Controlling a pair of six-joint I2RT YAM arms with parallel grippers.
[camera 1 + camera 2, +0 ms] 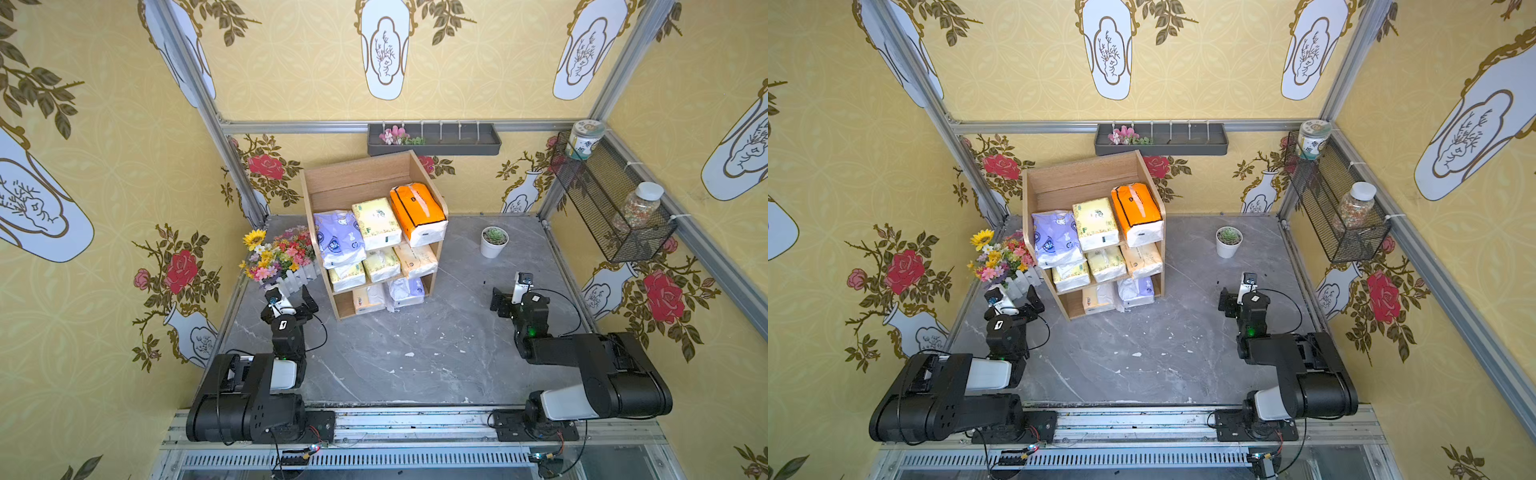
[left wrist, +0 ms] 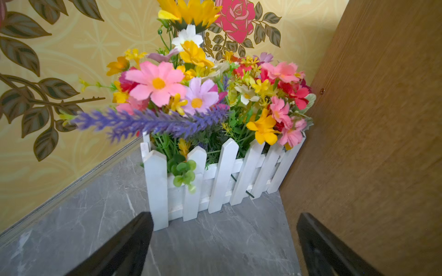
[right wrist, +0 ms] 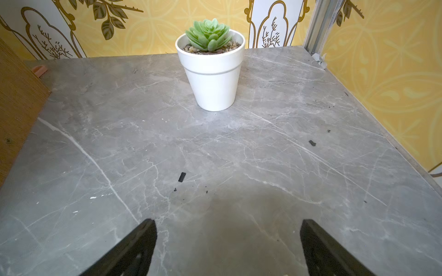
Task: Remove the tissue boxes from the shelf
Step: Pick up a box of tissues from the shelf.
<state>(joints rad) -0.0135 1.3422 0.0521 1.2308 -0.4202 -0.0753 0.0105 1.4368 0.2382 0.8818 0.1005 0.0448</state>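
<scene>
Grey marble tabletop (image 1: pixel 415 357), both arms reaching in from its front edge. Left jaws gape empty at the flower box (image 2: pixel 215 186); right jaws gape empty toward the succulent pot (image 3: pixel 212 78). One shelf (image 1: pixel 357 174) stands toward the back edge, just right of the left jaws, which I judge nearer. I count eight tissue boxes (image 1: pixel 376 224) on it, three, three, two, long axes front-to-back.

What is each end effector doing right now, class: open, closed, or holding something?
Left end effector: open, holding nothing.
Right end effector: open, holding nothing.
</scene>
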